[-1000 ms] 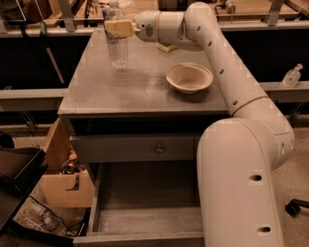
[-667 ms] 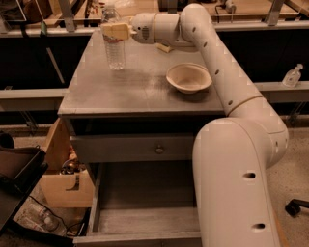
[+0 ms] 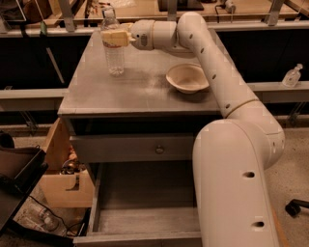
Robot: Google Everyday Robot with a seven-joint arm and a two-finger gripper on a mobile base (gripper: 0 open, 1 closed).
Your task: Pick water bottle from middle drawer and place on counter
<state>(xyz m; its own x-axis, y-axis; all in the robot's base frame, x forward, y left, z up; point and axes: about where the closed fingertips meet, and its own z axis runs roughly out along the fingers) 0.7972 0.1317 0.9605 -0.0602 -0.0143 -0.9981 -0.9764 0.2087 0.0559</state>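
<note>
**Gripper (image 3: 115, 37) clamped on the water bottle (image 3: 116, 60) at the counter's far left corner**

Nearest the camera, far below the gripper, the middle drawer (image 3: 145, 219) stands pulled out with its plank floor showing; the robot's white arm (image 3: 231, 183) covers its right side. Above it, closer to the gripper, is the shallower drawer (image 3: 120, 147) with a round knob (image 3: 159, 149). On the grey counter (image 3: 135, 91), a tan bowl (image 3: 187, 77) sits to the right of the gripper and slightly nearer the camera, well apart from it. The tan fingers (image 3: 112, 38) close around the bottle's upper part, below its white cap; the bottle is upright, its base apparently resting on the counter. A tan wooden workbench (image 3: 145, 7) lies beyond the gripper.
</note>
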